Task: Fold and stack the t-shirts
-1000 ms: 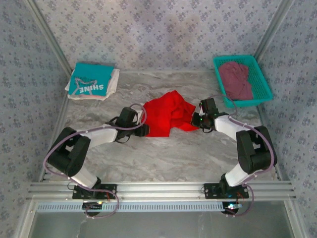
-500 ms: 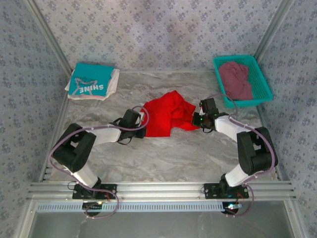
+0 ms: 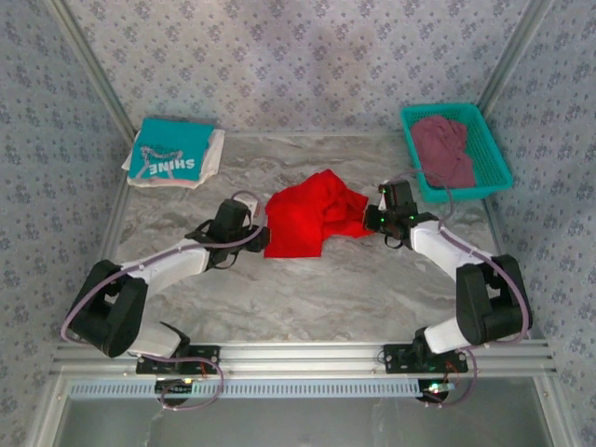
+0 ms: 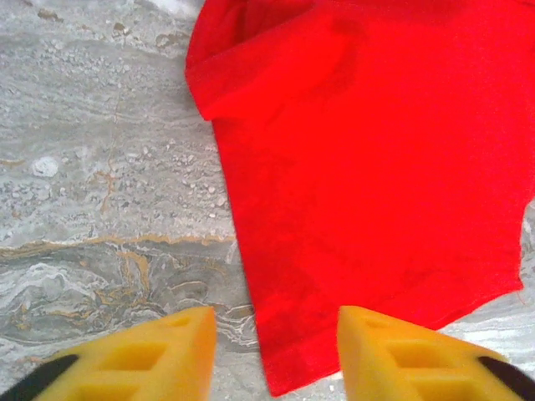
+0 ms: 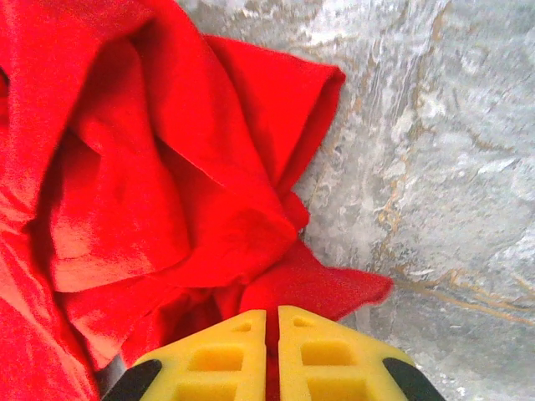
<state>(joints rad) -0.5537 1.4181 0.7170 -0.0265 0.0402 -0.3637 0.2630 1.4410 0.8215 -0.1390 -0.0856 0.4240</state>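
The bright red t-shirt [image 3: 312, 220] lies crumpled in the middle of the marble table. My left gripper [image 3: 260, 232] hovers open at the shirt's left lower corner [image 4: 288, 368], which lies between its yellow fingers [image 4: 150, 355]. My right gripper [image 3: 373, 221] is shut on a fold of the red shirt [image 5: 276, 292] at its right edge. The teal "SHINE" shirt [image 3: 169, 149] rests folded on the white shirt [image 3: 212, 156] at the back left. The maroon shirt [image 3: 443, 149] lies bunched in the basket.
A teal plastic basket [image 3: 489, 140] stands at the back right corner. Patterned walls close in the table on three sides. A metal rail [image 3: 298, 354] runs along the near edge by the arm bases.
My left gripper has risen slightly, still at the shirt's left edge. My right gripper has shifted slightly up with the red cloth.
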